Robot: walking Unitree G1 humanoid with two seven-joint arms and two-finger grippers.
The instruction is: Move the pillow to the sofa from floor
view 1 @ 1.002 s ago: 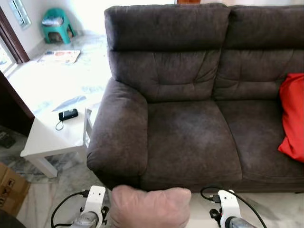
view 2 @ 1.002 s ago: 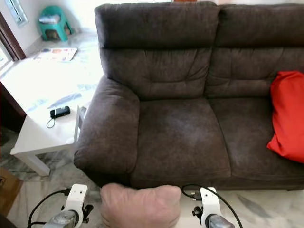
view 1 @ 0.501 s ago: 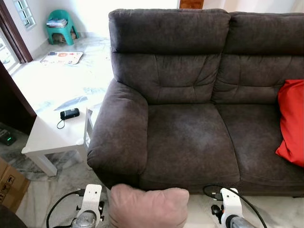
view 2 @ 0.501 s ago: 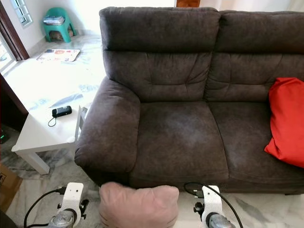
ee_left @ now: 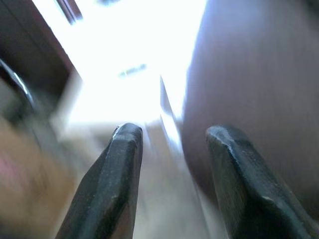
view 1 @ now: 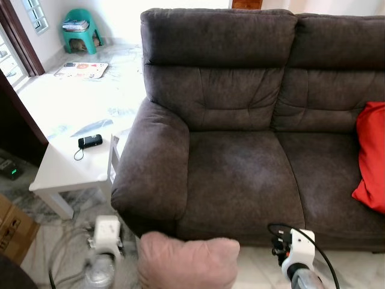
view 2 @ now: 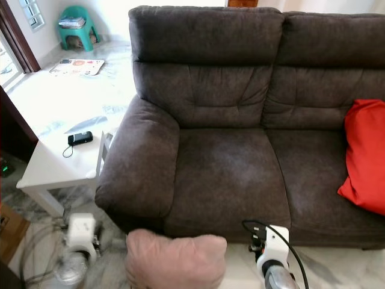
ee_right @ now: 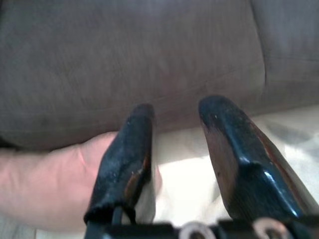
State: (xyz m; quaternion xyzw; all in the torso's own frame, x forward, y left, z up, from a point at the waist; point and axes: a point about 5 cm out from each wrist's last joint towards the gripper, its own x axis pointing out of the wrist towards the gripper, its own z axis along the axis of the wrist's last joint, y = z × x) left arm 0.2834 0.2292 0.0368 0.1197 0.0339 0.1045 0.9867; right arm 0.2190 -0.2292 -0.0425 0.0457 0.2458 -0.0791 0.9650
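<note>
A pale pink pillow [view 1: 187, 260] sits low in the middle of the head views, just in front of the dark brown sofa [view 1: 240, 174]; what bears it is hidden. My left arm [view 1: 102, 241] is blurred, a little to the pillow's left. In the left wrist view my left gripper [ee_left: 172, 144] is open with nothing between its fingers, the sofa's side beside it. My right arm [view 1: 298, 250] is to the pillow's right. My right gripper [ee_right: 174, 124] is open, with the pillow [ee_right: 55, 184] clear of it, to its left.
A red cushion [view 1: 372, 156] leans on the sofa's right seat. A white side table [view 1: 69, 171] with a black device [view 1: 90, 141] stands by the sofa's left armrest. A cardboard box [view 1: 13, 232] lies at the left, and a green stool [view 1: 81, 30] stands far back.
My left arm has swung out to the left, away from the pillow, and is blurred. The right arm has risen a little. The pillow stays where it was.
</note>
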